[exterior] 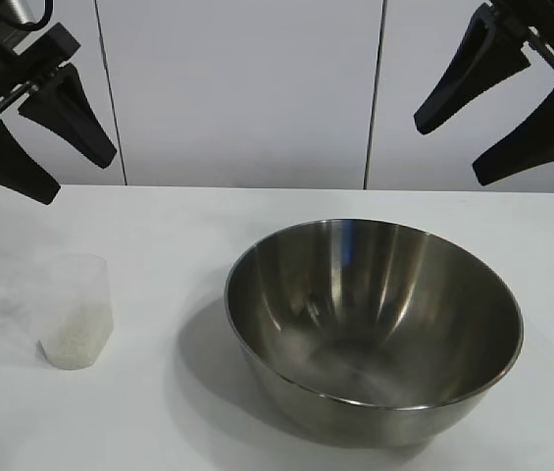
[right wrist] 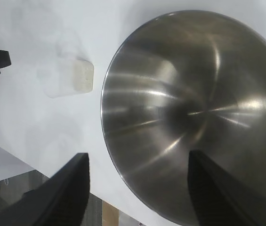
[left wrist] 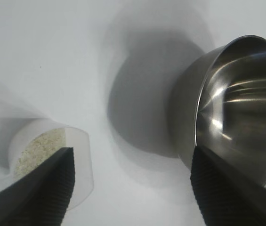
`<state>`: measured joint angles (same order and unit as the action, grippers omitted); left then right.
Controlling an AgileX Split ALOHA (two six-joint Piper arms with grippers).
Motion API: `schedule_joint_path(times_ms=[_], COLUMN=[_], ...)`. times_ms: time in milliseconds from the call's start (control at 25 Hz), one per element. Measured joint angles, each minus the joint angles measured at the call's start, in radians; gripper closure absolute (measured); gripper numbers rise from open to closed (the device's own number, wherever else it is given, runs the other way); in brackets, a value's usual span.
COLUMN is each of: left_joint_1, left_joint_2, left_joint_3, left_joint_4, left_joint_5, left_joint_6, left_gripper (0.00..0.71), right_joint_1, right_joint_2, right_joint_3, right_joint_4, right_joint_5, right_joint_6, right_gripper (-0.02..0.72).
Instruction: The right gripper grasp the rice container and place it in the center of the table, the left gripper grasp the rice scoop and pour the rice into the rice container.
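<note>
The rice container (exterior: 375,324), a large shiny steel bowl, stands empty on the white table (exterior: 159,226), right of the middle. It also shows in the left wrist view (left wrist: 236,108) and the right wrist view (right wrist: 194,108). The rice scoop (exterior: 76,311), a translucent cup holding rice (left wrist: 38,150), stands upright at the left; it shows in the right wrist view (right wrist: 74,77) too. My left gripper (exterior: 56,167) hangs open high above the scoop. My right gripper (exterior: 448,152) hangs open high above the bowl's far right. Both are empty.
White wall panels (exterior: 247,88) stand behind the table. The table's edge (right wrist: 10,155) shows in the right wrist view, with floor beyond it. Bare tabletop lies between the scoop and the bowl.
</note>
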<state>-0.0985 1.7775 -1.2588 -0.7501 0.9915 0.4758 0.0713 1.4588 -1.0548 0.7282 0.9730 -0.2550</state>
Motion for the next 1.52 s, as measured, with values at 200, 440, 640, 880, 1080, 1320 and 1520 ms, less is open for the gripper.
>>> schedule_joint_path(times_ms=[200,440,640,880,1080,1320,1520], left_joint_1=[0.0,0.0,0.0,0.0,0.0,0.0,0.0], left_joint_2=[0.0,0.0,0.0,0.0,0.0,0.0,0.0], left_joint_3=[0.0,0.0,0.0,0.0,0.0,0.0,0.0], left_joint_4=[0.0,0.0,0.0,0.0,0.0,0.0,0.0], left_joint_5=[0.0,0.0,0.0,0.0,0.0,0.0,0.0], left_joint_6=[0.0,0.0,0.0,0.0,0.0,0.001,0.001], left_gripper=[0.203,0.203,0.203,0.203,0.203,0.203,0.203], right_joint_1=[0.0,0.0,-0.008,-0.026,-0.026,-0.026,-0.027], right_joint_2=[0.0,0.0,0.007,0.126,0.257,0.39,0.442], right_joint_3=[0.0,-0.056,-0.09,-0.041,-0.019,-0.02,-0.02], right_joint_4=[0.0,-0.122,-0.353,-0.423,-0.395,-0.241,-0.192], right_joint_5=[0.0,0.068,0.109,0.043,-0.09,-0.176,-0.151], right_joint_6=[0.0,-0.011,0.037,0.075,0.071,-0.031,-0.117], right_gripper=[0.285,0.285,0.285,0.285,0.285,0.325,0.64])
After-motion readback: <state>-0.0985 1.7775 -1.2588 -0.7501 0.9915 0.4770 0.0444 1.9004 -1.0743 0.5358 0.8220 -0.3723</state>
